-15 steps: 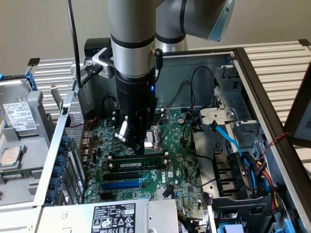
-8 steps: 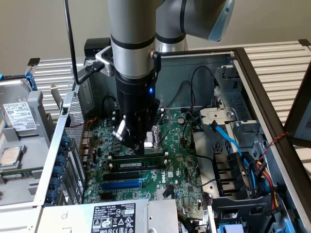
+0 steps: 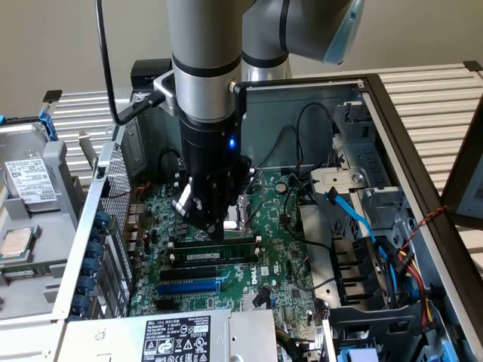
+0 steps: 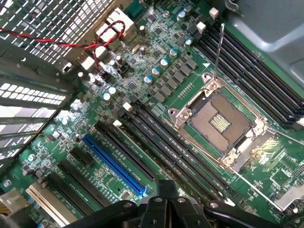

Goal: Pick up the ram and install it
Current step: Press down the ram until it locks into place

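The ram (image 3: pixel 215 256), a thin green stick with a small white label, lies along one of the black slots on the motherboard (image 3: pixel 279 264) inside the open computer case. I cannot tell whether it is fully seated. My gripper (image 3: pixel 217 231) hangs straight over it, its tip just above the stick's middle. In the wrist view the fingertips (image 4: pixel 167 190) meet at the centre with nothing between them, above the row of long black slots (image 4: pixel 161 147).
A blue slot (image 4: pixel 114 164) runs beside the black ones, and the open processor socket (image 4: pixel 221 121) with its raised lever sits close by. Red wires (image 4: pixel 102 35) cross near the rear grille. The drive cage and blue cables (image 3: pixel 362 219) fill the exterior view's right.
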Controlling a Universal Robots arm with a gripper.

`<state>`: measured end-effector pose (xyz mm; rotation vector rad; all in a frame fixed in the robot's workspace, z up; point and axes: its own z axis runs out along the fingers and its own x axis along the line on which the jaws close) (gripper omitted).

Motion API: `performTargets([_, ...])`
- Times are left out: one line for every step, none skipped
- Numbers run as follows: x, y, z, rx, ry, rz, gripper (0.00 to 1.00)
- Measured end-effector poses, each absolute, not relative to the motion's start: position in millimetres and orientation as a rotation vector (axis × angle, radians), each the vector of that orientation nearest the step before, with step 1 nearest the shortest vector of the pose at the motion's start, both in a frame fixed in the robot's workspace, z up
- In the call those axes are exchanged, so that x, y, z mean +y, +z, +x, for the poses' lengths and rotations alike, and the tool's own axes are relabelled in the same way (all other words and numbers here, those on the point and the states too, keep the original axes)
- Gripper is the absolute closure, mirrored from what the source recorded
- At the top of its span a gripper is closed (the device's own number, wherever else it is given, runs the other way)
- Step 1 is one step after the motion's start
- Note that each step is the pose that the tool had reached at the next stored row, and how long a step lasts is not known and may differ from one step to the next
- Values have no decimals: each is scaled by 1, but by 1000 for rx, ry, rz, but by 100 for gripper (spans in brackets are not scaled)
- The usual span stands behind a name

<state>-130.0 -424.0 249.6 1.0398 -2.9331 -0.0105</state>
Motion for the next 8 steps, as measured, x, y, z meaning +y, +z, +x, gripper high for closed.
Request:
performTargets([-424,250,-130,-2940,-11,1019,90])
performTargets([-424,250,-130,-2948,-11,997,90])
performTargets([-424,250,-130,-2955,-11,975,90])
performTargets([-424,250,-130,-2962,-11,953,90])
performTargets([-424,250,-130,-2968,-12,931,90])
performTargets([-424,250,-130,-2975,-12,910,90])
performTargets([-424,250,-130,-2982,-12,887,90])
performTargets([-424,250,-130,-2988,-12,865,90])
